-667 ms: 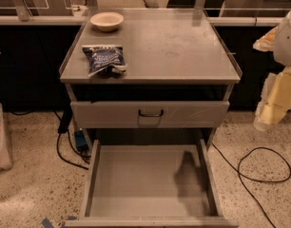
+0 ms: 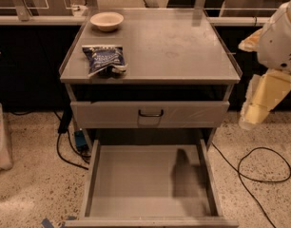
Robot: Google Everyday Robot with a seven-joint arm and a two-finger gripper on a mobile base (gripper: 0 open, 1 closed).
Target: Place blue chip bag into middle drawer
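Observation:
The blue chip bag (image 2: 104, 59) lies flat on the left front part of the grey cabinet top (image 2: 174, 46), crinkled, with white lettering. The middle drawer (image 2: 148, 184) is pulled out wide open below, its flat grey floor bare. My gripper (image 2: 260, 101), cream-coloured, hangs in the air to the right of the cabinet, beside the closed drawer front, well away from the bag and holding nothing I can see.
A cream bowl (image 2: 106, 21) stands at the back left of the cabinet top. A closed drawer front with a small black handle (image 2: 150, 113) sits above the open drawer. Black cables (image 2: 259, 167) lie on the speckled floor on both sides. A white bin (image 2: 0, 141) stands at far left.
My arm and gripper have shifted slightly to the left, toward the cabinet's right side. The bag, bowl and drawer have not moved.

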